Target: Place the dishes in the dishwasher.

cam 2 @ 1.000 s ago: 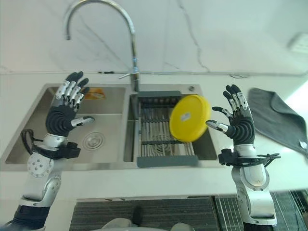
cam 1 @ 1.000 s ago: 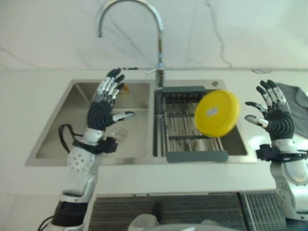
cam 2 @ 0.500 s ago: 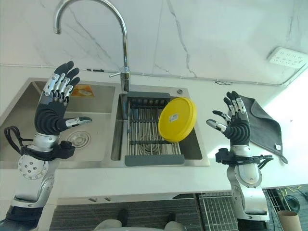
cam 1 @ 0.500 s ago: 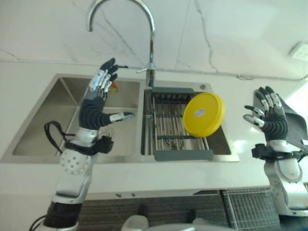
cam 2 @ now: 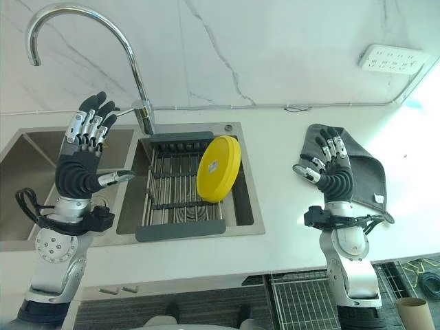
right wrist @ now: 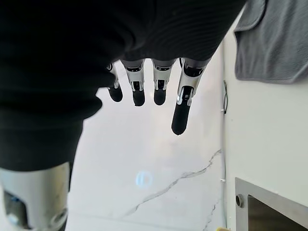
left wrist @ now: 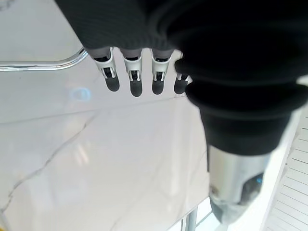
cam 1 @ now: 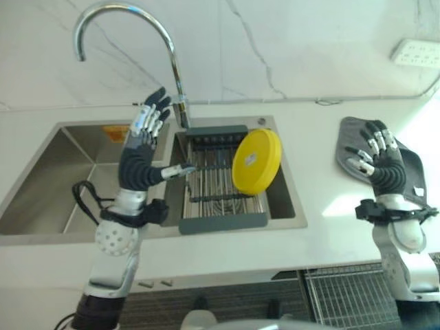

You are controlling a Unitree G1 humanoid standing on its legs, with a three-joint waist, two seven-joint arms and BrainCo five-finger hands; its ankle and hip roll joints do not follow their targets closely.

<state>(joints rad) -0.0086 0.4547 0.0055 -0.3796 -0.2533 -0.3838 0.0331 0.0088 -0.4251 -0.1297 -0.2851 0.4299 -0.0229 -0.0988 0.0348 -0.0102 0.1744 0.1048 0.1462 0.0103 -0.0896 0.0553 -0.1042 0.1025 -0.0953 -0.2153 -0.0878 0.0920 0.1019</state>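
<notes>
A yellow round dish (cam 1: 256,161) stands on edge in the grey drying rack (cam 1: 221,221) set in the right basin of the steel sink (cam 1: 41,230). My left hand (cam 1: 141,159) is raised above the divider between the basins, fingers straight and spread, holding nothing. My right hand (cam 1: 380,163) is held up over the counter to the right of the sink, open and empty. The left wrist view shows straight fingers (left wrist: 136,81) against the marble wall. In the right wrist view straight fingers (right wrist: 181,105) also point at the wall.
A tall curved faucet (cam 1: 174,82) rises behind the sink. A grey cloth (cam 2: 366,168) lies on the white counter behind my right hand. A wall socket (cam 2: 389,57) sits at the upper right. A wire rack (cam 2: 300,304) shows below the counter edge.
The whole picture has shifted left, so the camera turned right. Both hands stay raised and open; the dish rests in the rack as before.
</notes>
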